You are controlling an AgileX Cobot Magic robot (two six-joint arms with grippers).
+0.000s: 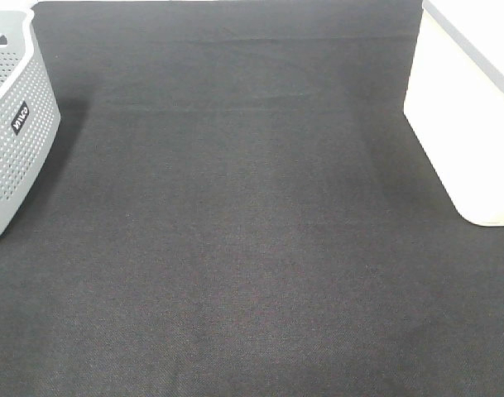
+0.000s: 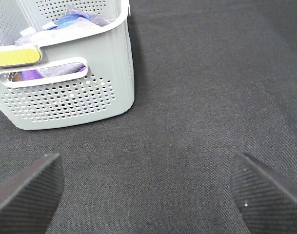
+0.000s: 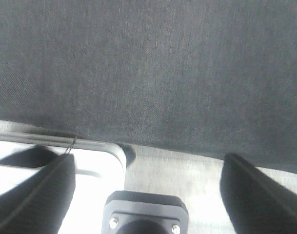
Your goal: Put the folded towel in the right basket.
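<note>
No folded towel lies on the black table (image 1: 252,248). The grey perforated left basket (image 1: 16,132) stands at the far left; in the left wrist view (image 2: 70,92) it holds blue and purple cloth (image 2: 75,19), and I cannot tell whether it is folded. The white right basket (image 1: 467,124) stands at the far right. Neither gripper shows in the exterior high view. My left gripper (image 2: 147,195) is open and empty over bare table, apart from the grey basket. My right gripper (image 3: 148,185) is open and empty.
In the right wrist view a white surface with a grey rim (image 3: 97,151) lies under one finger, beside a pale strip (image 3: 187,165) at the edge of the black cloth. A yellow strip (image 2: 14,57) shows on the grey basket's rim.
</note>
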